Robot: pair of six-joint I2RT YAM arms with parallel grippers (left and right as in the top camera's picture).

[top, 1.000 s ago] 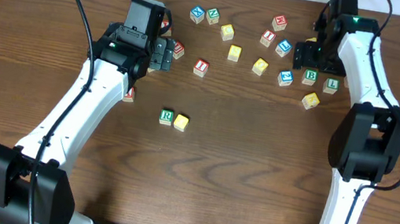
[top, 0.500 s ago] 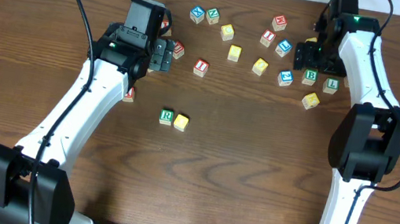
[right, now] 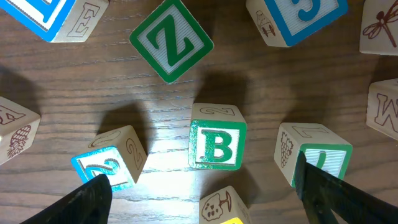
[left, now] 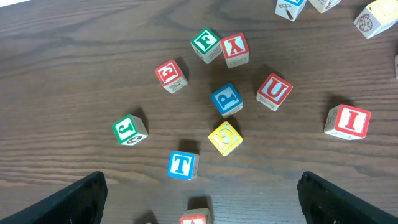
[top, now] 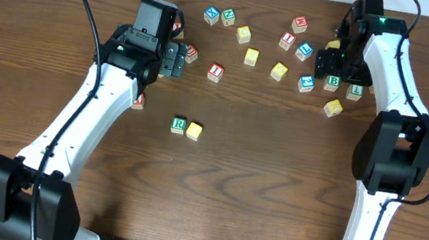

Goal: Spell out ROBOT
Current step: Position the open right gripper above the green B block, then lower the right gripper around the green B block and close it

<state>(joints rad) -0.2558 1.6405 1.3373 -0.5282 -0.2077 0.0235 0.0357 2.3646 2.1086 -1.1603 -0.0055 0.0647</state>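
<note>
We find the left gripper (left: 211, 200) with its jaws spread wide and nothing between them, hanging over a scatter of lettered blocks. The blue T block (left: 182, 165) lies flat on the table (top: 272, 188) just ahead of the gap, a yellow lettered block (left: 224, 137) close beside it. The right gripper (right: 211, 196) is likewise wide apart and empty. The green B block (right: 217, 145) sits face up between its fingers (touching neither, as far as we can see), with a green Z block (right: 171, 41) just beyond. Mid-table, from overhead, the green R block (top: 179, 123) stands with a plain yellow block (top: 194, 131) just beside it on its right, well apart from both grippers.
</note>
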